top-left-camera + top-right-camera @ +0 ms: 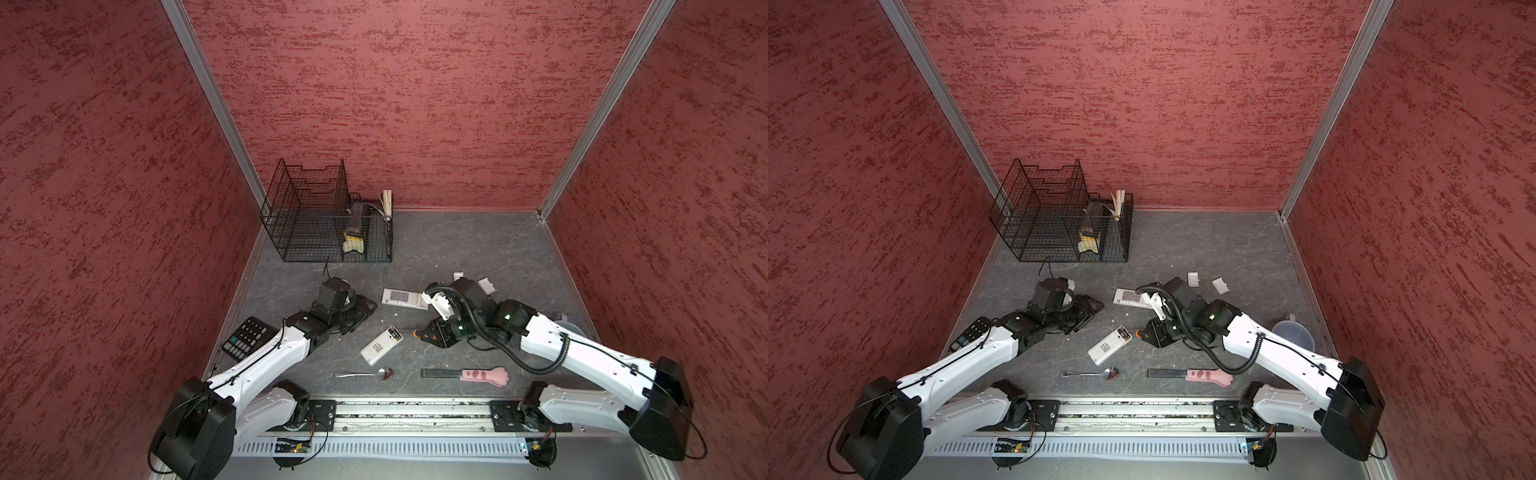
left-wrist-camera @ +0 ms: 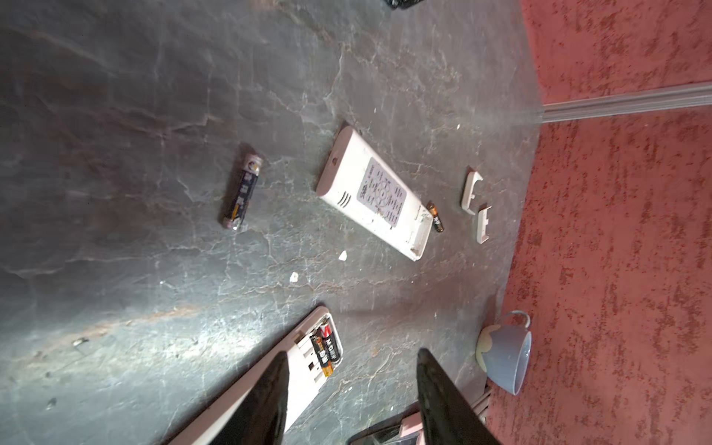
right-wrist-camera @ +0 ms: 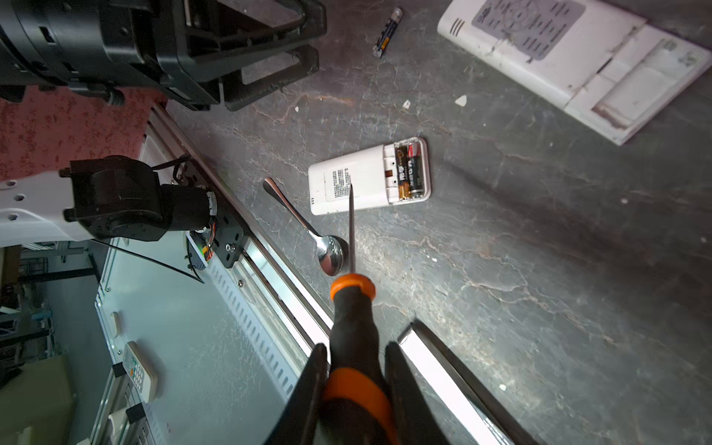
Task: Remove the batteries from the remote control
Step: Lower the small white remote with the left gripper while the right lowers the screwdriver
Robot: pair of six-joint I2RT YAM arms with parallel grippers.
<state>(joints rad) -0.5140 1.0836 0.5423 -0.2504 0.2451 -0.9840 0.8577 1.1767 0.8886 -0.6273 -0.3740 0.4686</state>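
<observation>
Remote: nearest, cover off, with two batteries seated inside.
Right pincer: at its 2 o'clock, clenched on screwdriver.
Left pincer: 11 o'clock, released, empty.
Loose battery: out on counter.
Far remote: 1 o'clock, bay looks emptied; second battery just beside it.
Progress: about halfway — two to lift.

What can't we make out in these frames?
- Screwdriver tip: touching the small remote or above it is unclear; right wrist view looks along the shaft.
- Battery beyond the large remote: partly hidden by it, left wrist view.
- Wire basket contents: too small behind mesh, both top views.
- Black keypad: partly under the left arm, both top views.
</observation>
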